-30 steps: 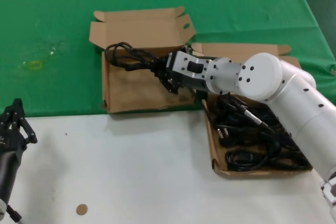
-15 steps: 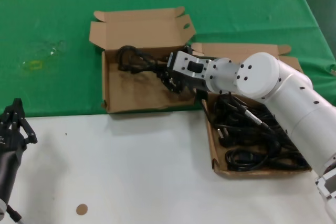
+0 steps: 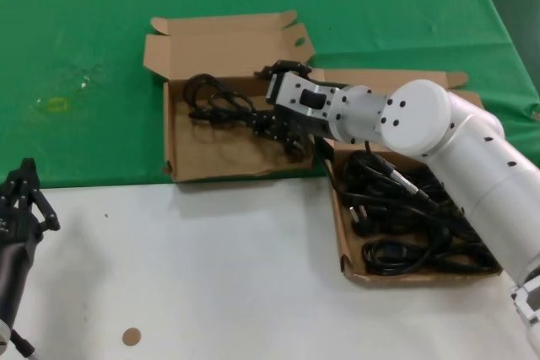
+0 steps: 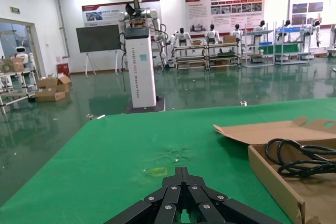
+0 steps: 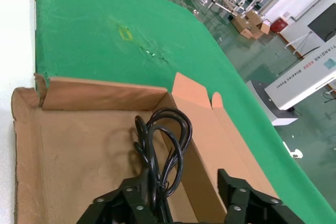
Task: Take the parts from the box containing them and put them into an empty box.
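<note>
Head view shows one black coiled power cord point(image 3: 215, 99) lying in the far part of the left cardboard box point(image 3: 181, 153), its loops close to the back wall and the raised lid flap point(image 3: 224, 44) with the oval slot. The right gripper point(image 3: 277, 124) reaches into that box from the right side; in the right wrist view its fingers point(image 5: 239, 200) stand apart, and the near end of the cord point(image 5: 160, 150) runs between them, though whether they touch it cannot be told. Most of the box floor toward the robot is bare cardboard. Just beside it on the right sits the second box point(image 3: 342, 242), holding a tangled heap of black power cords point(image 3: 405, 217), partly covered by the right arm. The right box straddles the edge between green cloth point(image 3: 84, 56) and white tabletop point(image 3: 211, 276); the left box sits on the green cloth. The left gripper point(image 3: 21, 200) waits at the near left over white tabletop, its fingers drawn together in the left wrist view.
</note>
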`<state>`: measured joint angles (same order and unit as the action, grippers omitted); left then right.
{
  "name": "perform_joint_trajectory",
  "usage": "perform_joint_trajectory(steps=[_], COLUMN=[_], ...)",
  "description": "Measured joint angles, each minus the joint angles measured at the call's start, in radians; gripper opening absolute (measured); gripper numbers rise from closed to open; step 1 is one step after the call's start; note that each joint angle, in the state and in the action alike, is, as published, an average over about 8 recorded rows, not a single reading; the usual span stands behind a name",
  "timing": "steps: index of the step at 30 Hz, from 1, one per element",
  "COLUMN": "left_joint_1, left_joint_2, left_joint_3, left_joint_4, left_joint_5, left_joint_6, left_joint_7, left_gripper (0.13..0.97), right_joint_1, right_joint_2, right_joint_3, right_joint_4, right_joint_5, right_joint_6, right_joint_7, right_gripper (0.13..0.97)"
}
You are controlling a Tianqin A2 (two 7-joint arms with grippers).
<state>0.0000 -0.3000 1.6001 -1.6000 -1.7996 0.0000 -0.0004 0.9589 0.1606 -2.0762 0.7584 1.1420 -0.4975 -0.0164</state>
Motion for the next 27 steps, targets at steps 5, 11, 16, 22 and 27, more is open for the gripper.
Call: perform_joint_trajectory(steps=[5,11,16,22,27], left_joint_1=[0.0,0.0,0.0,0.0,0.0], left_joint_2=[0.0,0.0,0.0,0.0,0.0], left_joint_3=[0.0,0.0,0.0,0.0,0.0], left_joint_4=[0.0,0.0,0.0,0.0,0.0], left_joint_5=[0.0,0.0,0.0,0.0,0.0], left_joint_6=[0.0,0.0,0.0,0.0,0.0], left_joint_7=[0.0,0.0,0.0,0.0,0.0], left_gripper=[0.144,0.155,0.173,0.236,0.274], right_joint_1=[-0.008,-0.032,-0.079,-0.151,-0.214], right_joint_2=[0.006,0.01,0.017,0.027,0.036], right_joint_3=[0.002,0.014,0.037,0.073,0.105], right_joint_4=[0.022,0.045,0.085,0.147,0.201], right_joint_5=[-0.006,0.01,0.043,0.093,0.137], right_joint_6=[-0.004,0.008,0.033,0.071,0.104], right_joint_7=[0.015,0.017,0.017,0.017,0.017], right_gripper=[0.436,0.59,0.686,0.821,0.875])
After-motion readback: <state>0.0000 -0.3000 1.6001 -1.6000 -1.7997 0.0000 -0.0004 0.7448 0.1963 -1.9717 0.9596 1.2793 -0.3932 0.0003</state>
